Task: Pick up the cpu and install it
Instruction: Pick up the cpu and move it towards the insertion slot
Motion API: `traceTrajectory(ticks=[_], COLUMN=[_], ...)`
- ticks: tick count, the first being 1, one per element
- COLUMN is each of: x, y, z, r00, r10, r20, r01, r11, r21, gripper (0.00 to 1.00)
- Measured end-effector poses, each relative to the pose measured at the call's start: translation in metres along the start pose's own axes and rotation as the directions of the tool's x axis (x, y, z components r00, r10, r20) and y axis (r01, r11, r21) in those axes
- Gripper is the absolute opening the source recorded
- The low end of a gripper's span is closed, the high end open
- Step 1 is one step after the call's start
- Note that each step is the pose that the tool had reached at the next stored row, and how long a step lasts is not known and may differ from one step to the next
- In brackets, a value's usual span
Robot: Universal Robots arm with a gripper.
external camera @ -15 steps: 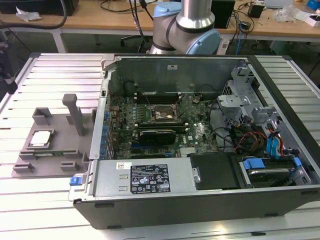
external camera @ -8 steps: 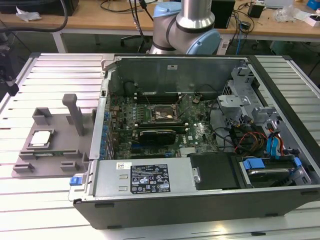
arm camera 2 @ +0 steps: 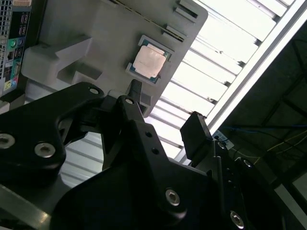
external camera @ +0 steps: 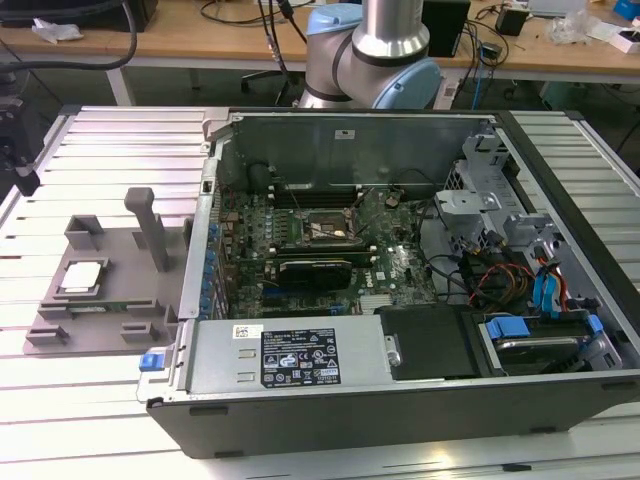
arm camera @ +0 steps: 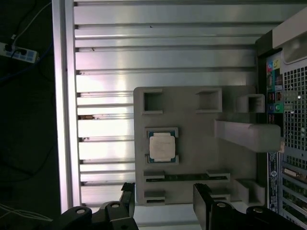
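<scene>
A tabletop (external camera: 100, 410) of ribbed, pale metal slats is seen nearest in the exterior view. An open computer case (external camera: 400, 400) is laid on its side upon it, towards the exterior view's right. Inside the case a green motherboard (external camera: 400, 270) is exposed, with a black socket frame (external camera: 325, 232) near its middle. Just beside the case, on the exterior view's left, a grey plastic tray (external camera: 130, 300) with raised blocks is set flat on the slats. Farther back, a blue-and-silver arm (external camera: 375, 45) is seen behind the case. Beyond it a wooden tabletop (external camera: 200, 45) is strewn with cables (external camera: 240, 12). In the first wrist view a dark floor (arm camera: 29, 143) is seen past the edge of the slats, with a power strip (arm camera: 14, 50) lying on it.

The cpu (external camera: 82, 277) (arm camera 2: 149, 63) (arm camera: 162, 146) is seated in a square recess of the tray, its silvery top plate turned upward, well apart from the socket frame. The end effector (arm camera: 164, 191) (arm camera 2: 165, 103) is held apart from the tray, its black fingers (arm camera: 204, 201) spread wide with nothing between them. In both wrist views the cpu is seen beyond the fingertips, untouched. In the first wrist view it is roughly in line with the gap between them.
</scene>
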State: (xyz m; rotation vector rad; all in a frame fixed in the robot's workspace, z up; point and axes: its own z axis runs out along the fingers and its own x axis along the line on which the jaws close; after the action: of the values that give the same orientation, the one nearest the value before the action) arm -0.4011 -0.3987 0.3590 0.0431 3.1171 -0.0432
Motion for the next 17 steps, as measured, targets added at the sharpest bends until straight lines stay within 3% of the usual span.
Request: traceTrajectory(ticks=[17], x=[0.0002], y=[0.0002], z=[0.0088], r00=[1.0000], r10=[0.000], r20=[0.0000], r01=[0.000], r11=[1.0000], r21=[0.0000], gripper=[0.60])
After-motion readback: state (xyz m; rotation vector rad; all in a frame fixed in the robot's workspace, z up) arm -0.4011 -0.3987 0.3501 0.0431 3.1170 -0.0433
